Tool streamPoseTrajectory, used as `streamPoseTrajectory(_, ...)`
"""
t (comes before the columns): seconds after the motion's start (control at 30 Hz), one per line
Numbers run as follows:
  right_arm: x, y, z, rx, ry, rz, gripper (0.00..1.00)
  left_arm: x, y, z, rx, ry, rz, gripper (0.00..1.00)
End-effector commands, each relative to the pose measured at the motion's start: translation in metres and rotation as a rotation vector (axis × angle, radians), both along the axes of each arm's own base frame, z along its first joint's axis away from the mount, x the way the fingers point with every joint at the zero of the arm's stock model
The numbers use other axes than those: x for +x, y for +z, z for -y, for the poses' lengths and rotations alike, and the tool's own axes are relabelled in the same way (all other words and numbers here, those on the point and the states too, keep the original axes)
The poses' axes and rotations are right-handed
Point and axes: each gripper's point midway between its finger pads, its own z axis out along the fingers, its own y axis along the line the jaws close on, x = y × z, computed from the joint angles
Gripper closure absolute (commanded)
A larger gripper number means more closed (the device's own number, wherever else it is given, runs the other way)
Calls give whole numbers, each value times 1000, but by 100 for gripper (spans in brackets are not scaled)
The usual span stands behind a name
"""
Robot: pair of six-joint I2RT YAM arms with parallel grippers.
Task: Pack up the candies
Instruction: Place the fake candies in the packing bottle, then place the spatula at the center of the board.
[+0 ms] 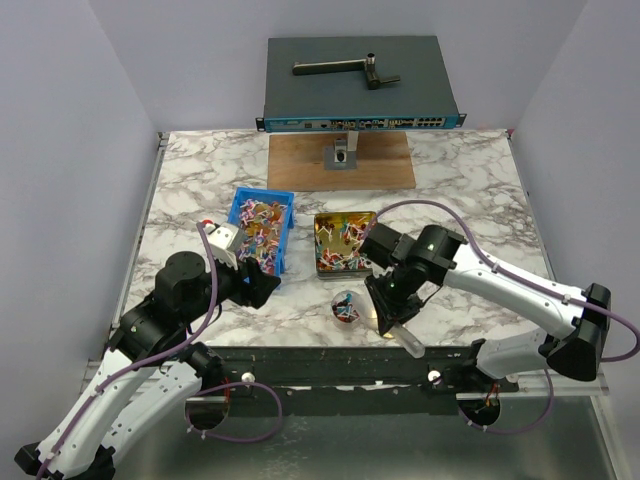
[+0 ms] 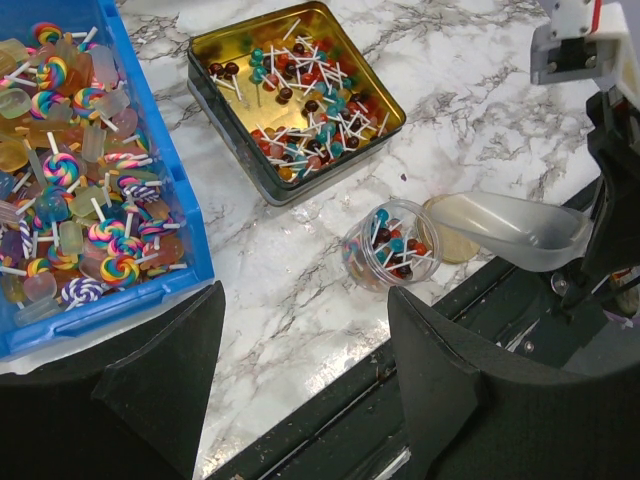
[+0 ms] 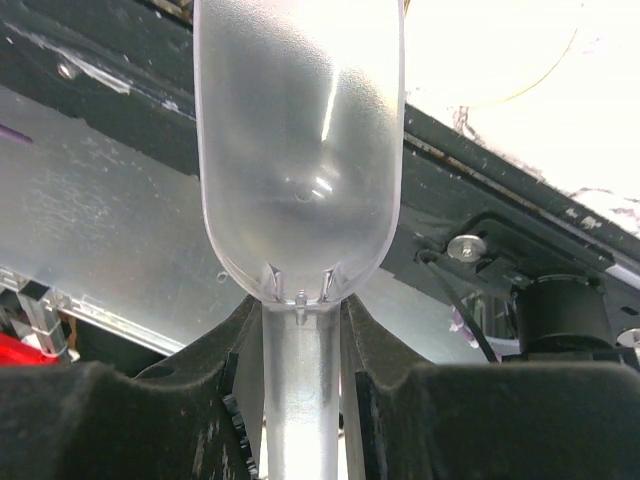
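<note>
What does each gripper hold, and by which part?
The right gripper holds a clear scoop by its handle. The left gripper is open and holds nothing.

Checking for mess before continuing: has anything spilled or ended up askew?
No spill shows. Candies sit inside the blue bin, gold tin and small jar. The right hand holds an empty scoop over the table's near edge.

One blue bin (image 2: 190,250), one square gold tin (image 2: 240,150), one small clear jar (image 2: 392,245), one round gold lid (image 2: 452,248), one clear plastic scoop (image 2: 510,230). Candies (image 2: 300,100) far too many to count, spread over three containers: bin, tin, jar. At the tabletop's (image 1: 470,200) far edge, one wooden board (image 1: 300,160) and one dark flat box (image 1: 360,95). Two arms: left arm (image 1: 165,300), right arm (image 1: 510,285).
</note>
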Motion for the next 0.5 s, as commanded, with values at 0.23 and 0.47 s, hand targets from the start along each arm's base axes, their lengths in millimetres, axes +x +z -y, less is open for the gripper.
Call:
streamPoseTrajectory(0.23, 69, 35, 2, 28, -128, 359, 99, 3, -3, 1, 2, 4, -7, 32)
streamPoseTrajectory(0.47, 110, 48, 8, 20, -196, 557, 99, 5, -6, 1, 10, 10, -14, 31)
